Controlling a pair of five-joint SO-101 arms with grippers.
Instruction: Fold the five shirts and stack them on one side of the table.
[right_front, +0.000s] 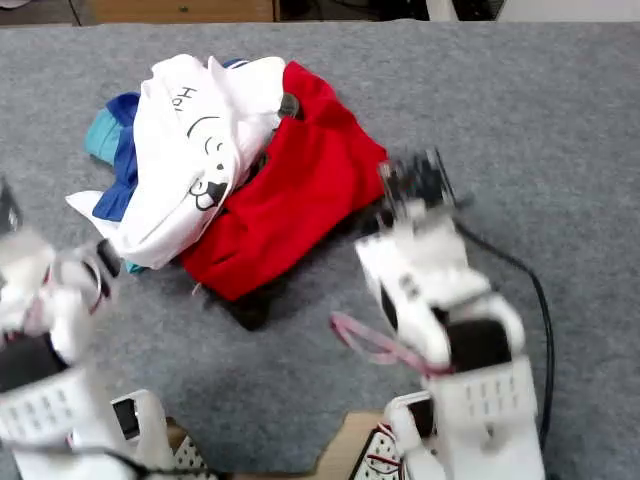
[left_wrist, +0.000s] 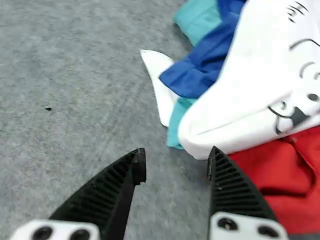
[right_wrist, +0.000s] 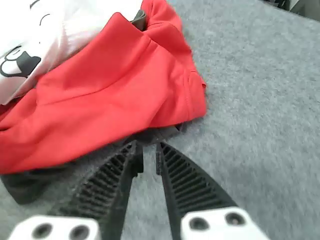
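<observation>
Trouble: my right gripper (right_wrist: 149, 151), jaws barely apart, could pinch red shirt (right_wrist: 115, 100) and dark shirt (right_wrist: 22, 185) together at nine o'clock, while my left gripper (left_wrist: 175, 165) is part open, empty.

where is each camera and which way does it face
High view: above the table, looking down on the shirt pile; left arm and right arm below.
Left wrist view: on its arm, facing the white shirt past the open left gripper.
Right wrist view: on its arm, facing the red shirt past the right gripper.
Shared: all show the white and red shirts.
</observation>
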